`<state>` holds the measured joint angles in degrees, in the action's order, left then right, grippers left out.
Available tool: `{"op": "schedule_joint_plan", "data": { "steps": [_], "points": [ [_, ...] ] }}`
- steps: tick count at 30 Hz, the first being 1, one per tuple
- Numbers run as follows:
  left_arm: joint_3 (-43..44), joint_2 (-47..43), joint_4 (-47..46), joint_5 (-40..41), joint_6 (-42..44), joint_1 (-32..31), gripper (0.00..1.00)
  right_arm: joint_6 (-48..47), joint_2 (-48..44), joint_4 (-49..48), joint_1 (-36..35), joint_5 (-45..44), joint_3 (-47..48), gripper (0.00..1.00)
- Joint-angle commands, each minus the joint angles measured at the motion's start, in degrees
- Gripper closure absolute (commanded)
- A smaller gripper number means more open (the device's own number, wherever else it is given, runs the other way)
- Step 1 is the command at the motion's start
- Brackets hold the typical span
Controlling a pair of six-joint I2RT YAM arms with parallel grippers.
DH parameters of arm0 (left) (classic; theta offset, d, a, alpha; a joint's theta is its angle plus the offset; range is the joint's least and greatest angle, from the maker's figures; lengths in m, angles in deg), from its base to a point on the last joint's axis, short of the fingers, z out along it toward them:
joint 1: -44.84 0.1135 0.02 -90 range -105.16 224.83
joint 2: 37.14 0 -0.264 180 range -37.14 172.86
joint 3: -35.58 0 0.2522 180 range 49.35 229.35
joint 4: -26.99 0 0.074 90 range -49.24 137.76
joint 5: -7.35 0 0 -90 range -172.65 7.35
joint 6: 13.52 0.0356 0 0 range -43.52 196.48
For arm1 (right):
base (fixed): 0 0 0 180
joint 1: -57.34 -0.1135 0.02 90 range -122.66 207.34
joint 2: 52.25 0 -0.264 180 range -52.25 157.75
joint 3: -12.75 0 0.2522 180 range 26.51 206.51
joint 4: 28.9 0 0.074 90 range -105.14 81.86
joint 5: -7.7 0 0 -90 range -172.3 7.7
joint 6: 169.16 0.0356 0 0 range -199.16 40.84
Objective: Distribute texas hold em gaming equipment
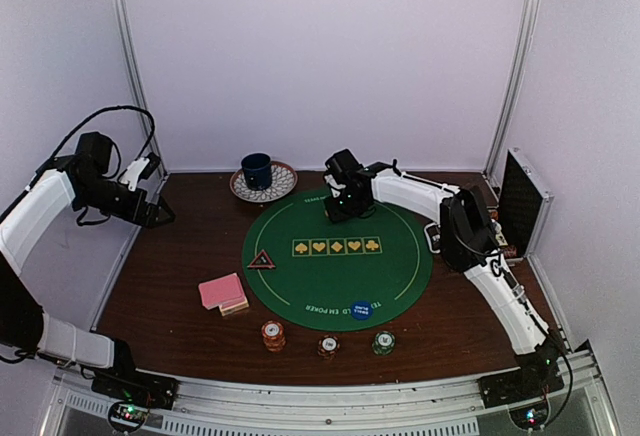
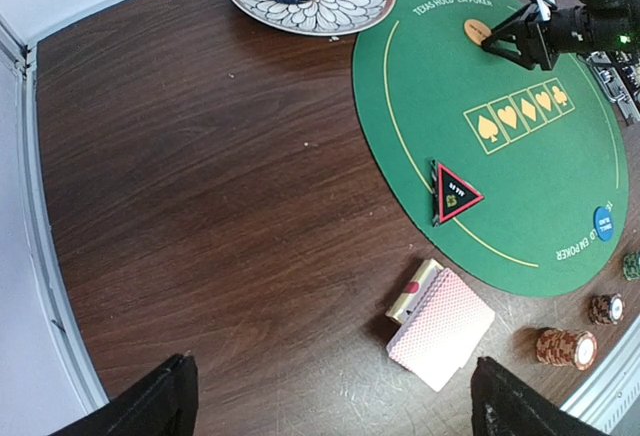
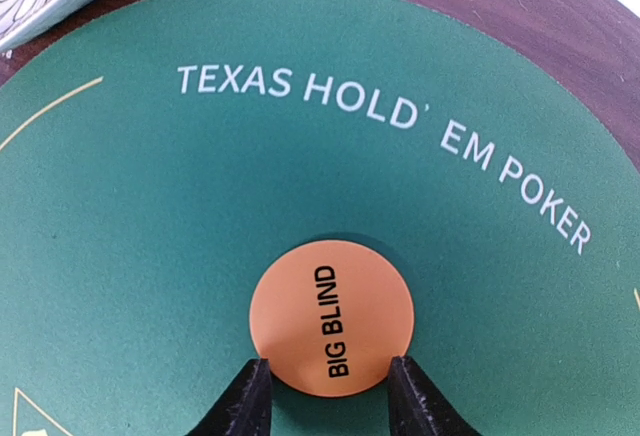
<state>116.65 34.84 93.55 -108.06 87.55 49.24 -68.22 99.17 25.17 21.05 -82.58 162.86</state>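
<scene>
My right gripper [image 3: 330, 381] is low over the far part of the green poker mat [image 3: 150, 216], its two fingertips touching opposite edges of the orange "BIG BLIND" button [image 3: 331, 318], which sits flat at the mat. In the top view that gripper [image 1: 335, 214] hides the button. A blue button [image 1: 361, 310] lies at the mat's near edge and a red-rimmed black triangle [image 1: 262, 260] at its left edge. A pink-backed card deck [image 1: 222, 292] lies left of the mat. Orange [image 1: 273, 334], red [image 1: 328, 346] and green [image 1: 384, 341] chip stacks stand in front. My left gripper [image 1: 160, 214] hangs open and empty at far left.
A dark blue mug [image 1: 257, 170] stands on a patterned plate [image 1: 280, 188] at the back, just beyond the mat. An open black case [image 1: 523, 201] stands at the right edge. Metal frame posts rise at both back corners.
</scene>
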Motion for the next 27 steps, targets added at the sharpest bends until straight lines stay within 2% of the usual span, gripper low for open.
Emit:
{"op": "schedule_joint_plan", "data": {
  "steps": [1, 5, 9, 12, 15, 19, 23, 27],
  "points": [
    [1.5, 0.1, -0.1, -1.0, 0.7, 0.3, 0.02, 1.8, 4.0, 4.1, 1.6, 2.3, 4.0, 0.57],
    [1.4, 0.2, -0.1, -1.2, 0.6, 0.3, 0.02, 1.6, 4.0, 4.4, 1.8, 3.2, 4.7, 0.56],
    [1.7, 0.0, -0.1, -1.3, 0.4, 0.3, 0.02, -0.6, 0.2, 3.0, 1.2, 3.2, 2.9, 0.38],
    [1.7, -0.5, -0.1, -1.3, 0.3, 0.3, 0.02, -2.2, -6.7, 0.0, 0.1, 1.7, -4.6, 0.23],
    [1.7, -1.0, 0.1, -1.5, 0.0, 0.3, 0.02, -2.5, -15.2, -3.6, -1.3, 0.8, -15.4, 0.18],
    [1.7, -1.3, 0.6, -2.4, -0.5, 0.3, 0.03, -1.0, -28.0, -8.8, -4.2, 0.5, -34.4, 0.17],
    [1.4, -1.9, 1.1, -2.7, -0.4, 0.3, 0.02, 1.2, -39.6, -11.4, -8.8, 0.8, -53.3, 0.21],
    [1.5, -2.2, 1.7, -2.8, -0.2, 0.3, 0.02, 2.9, -47.0, -10.6, -14.5, 0.6, -64.1, 0.26]
  ]
}}
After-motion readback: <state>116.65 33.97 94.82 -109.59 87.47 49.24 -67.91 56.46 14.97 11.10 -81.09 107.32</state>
